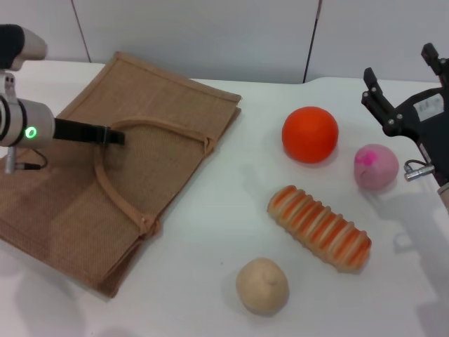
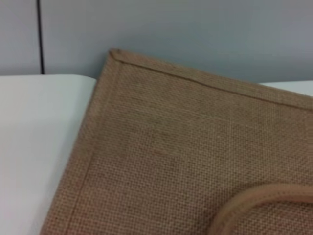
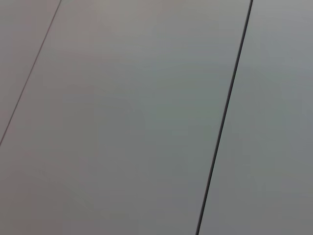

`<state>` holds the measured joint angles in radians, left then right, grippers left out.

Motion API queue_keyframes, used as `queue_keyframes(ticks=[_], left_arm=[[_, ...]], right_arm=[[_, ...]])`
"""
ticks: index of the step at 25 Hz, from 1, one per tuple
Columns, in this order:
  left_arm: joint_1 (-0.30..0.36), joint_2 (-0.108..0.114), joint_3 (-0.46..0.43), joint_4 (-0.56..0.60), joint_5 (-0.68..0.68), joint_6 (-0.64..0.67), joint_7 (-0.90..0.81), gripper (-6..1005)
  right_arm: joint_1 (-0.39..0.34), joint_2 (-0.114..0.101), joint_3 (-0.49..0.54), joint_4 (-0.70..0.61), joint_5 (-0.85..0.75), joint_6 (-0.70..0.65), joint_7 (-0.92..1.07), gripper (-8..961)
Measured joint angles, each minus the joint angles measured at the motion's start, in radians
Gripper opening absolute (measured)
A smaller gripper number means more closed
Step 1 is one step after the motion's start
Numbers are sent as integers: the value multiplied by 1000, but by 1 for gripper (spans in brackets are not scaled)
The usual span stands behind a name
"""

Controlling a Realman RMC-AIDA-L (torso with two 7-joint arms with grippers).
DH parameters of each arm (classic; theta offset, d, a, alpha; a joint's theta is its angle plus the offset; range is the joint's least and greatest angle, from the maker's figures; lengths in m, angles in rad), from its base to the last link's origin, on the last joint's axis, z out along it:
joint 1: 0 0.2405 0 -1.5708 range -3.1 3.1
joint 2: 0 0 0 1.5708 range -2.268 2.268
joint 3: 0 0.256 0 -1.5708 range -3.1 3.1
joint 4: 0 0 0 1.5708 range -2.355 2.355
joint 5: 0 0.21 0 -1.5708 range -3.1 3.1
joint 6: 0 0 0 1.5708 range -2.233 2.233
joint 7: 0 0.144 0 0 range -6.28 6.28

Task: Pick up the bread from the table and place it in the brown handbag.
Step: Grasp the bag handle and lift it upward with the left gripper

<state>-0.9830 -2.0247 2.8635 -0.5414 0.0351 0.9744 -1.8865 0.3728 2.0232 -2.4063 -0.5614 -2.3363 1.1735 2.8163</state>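
The bread point(image 1: 319, 227), a ribbed loaf with orange and cream stripes, lies on the white table point(image 1: 210, 239) at the right of centre. The brown handbag point(image 1: 161, 105) lies flat at the left, its looped handle point(image 1: 119, 196) resting on top. My left gripper point(image 1: 116, 135) reaches over the bag, its tip at the top of the handle loop. The left wrist view shows the bag's woven corner point(image 2: 186, 147) and part of a handle point(image 2: 264, 196). My right gripper point(image 1: 400, 67) is open and empty, raised at the far right, well behind the bread.
An orange ball point(image 1: 309, 134) sits behind the bread. A pink ball point(image 1: 375, 166) lies to its right, under my right arm. A round beige bun-like lump point(image 1: 262, 285) sits in front of the bread. The right wrist view shows only grey wall panels.
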Motion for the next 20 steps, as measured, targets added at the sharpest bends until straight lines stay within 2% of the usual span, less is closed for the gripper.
queue_keyframes(ticks=[11,20], left_arm=[[-2,0,0,30,29,-43,-7,414],[5,-1,-1,26,-15,-48,-11,343]], right_arm=[[0,0,0,0,0,0,0,873],[-4,0,1,0,0,0,0,872]])
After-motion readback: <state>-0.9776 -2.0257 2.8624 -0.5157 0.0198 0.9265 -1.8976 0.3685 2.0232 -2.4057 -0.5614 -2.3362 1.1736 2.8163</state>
